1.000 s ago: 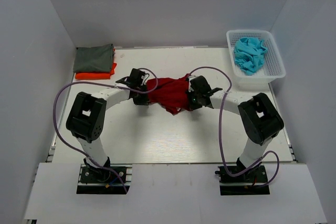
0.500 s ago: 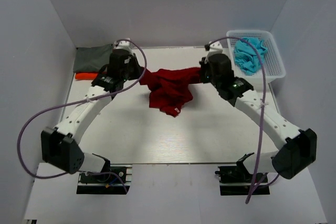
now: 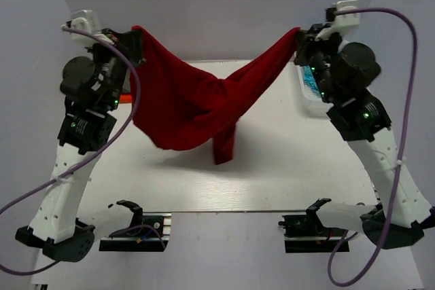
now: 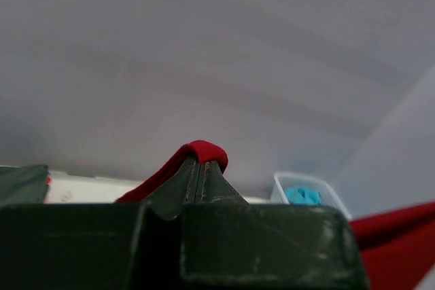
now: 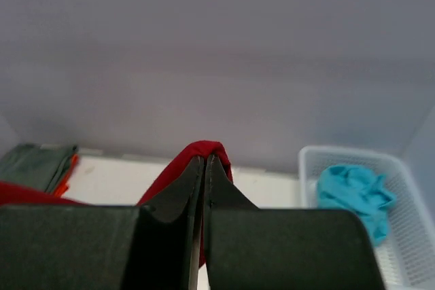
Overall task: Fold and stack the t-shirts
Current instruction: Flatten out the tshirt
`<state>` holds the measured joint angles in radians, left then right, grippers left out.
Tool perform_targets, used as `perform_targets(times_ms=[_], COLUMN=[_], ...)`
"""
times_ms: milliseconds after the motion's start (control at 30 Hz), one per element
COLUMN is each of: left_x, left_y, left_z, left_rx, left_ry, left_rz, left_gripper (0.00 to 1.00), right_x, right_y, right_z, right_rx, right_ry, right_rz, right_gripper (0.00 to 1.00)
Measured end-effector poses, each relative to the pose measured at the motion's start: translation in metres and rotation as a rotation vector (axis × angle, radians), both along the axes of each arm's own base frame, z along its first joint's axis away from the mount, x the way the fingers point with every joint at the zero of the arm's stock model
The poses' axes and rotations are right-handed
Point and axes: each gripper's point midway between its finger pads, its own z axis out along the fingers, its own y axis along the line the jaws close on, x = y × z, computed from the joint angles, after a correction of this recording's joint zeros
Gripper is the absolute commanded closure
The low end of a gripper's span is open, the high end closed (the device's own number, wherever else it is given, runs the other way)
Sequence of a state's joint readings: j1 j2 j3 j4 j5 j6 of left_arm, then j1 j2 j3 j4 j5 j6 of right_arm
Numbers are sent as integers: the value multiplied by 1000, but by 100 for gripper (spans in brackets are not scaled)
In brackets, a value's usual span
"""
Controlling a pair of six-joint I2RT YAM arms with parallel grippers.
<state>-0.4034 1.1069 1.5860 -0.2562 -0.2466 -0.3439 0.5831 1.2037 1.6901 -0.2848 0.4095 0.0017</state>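
Two shirts look finished, one is mid-handling, the rest wait. Top external view: dark red t-shirt (image 3: 194, 110) hangs in the air over the white table (image 3: 285, 174), strung between both arms, with its middle sagging low and a flap drooping under it. Left gripper (image 3: 134, 34) pinches one upper corner and right gripper (image 3: 298, 37) pinches the other, both raised high and well apart. The cloth is spread loose, so by my read no fold is made on it yet. Left wrist view: jaws are closed tight on a red fold that pokes up over the tips. Grey-green t-shirt (image 4: 20, 185) lies flat at far left, and a white lattice basket (image 4: 299, 176) at far right holds turquoise t-shirts (image 4: 302, 196). Right wrist view: jaws are clamped on red cloth the same way. The grey-green one sits folded on top of the bright orange t-shirt (image 5: 68, 171) at the table's far left, so that is the stack so far. The turquoise ones are crumpled in the basket, unfolded, and I can't tell how many. Judgement: early-to-middle. What's left is to lay the red one flat, fold it, put it on the stack, then do the turquoise ones.
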Motion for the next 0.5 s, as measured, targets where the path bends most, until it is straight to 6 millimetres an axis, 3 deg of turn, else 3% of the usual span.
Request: perform_targets(times_ms=[233, 500], left_x=[-44, -117], left_y=[66, 138], left_z=[45, 78], left_rx=[-56, -151], left_ry=[-80, -158], left_rz=[255, 491], left_gripper=[100, 100], right_x=[-43, -103], right_y=[-77, -146], right_z=[65, 102], right_rx=[-8, 16], right_ry=[-200, -320], right_rz=[-253, -447], right_gripper=[100, 100])
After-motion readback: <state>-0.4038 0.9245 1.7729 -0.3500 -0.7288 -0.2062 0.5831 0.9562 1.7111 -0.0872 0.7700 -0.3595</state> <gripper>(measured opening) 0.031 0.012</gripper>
